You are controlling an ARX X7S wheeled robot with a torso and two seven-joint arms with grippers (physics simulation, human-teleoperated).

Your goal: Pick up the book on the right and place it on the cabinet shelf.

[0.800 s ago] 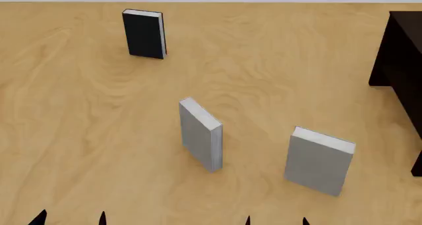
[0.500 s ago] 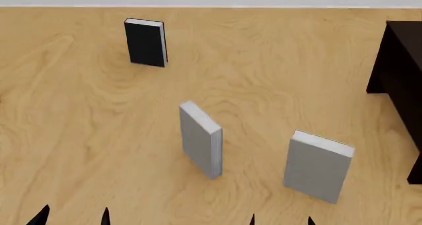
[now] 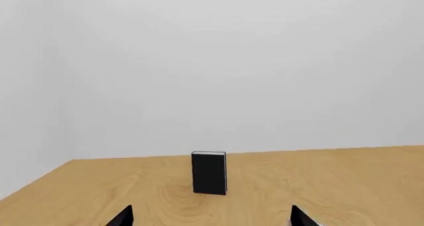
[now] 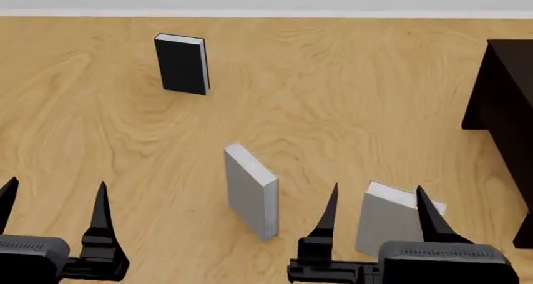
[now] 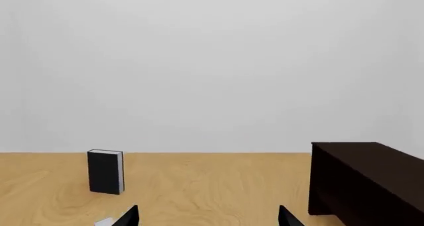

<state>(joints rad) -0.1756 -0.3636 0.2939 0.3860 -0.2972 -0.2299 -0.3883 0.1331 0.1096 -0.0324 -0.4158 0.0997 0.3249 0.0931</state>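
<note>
Grey book [image 4: 387,225] stands upright at the tabletop's [image 4: 350,103] right, behind the right gripper [image 4: 376,200], fingers apart. Leftward: left gripper [image 4: 54,196], fingers apart; black book [image 4: 181,64]; second grey book [image 4: 249,190]. Far right: dark cabinet [image 4: 503,103].

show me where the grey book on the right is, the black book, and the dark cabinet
grey book on the right [image 4: 385,225], head view, on its grey front cover.
black book [image 4: 179,65], head view, on its black front cover.
dark cabinet [image 5: 371,179], right wrist view, on its flat top board.
</note>
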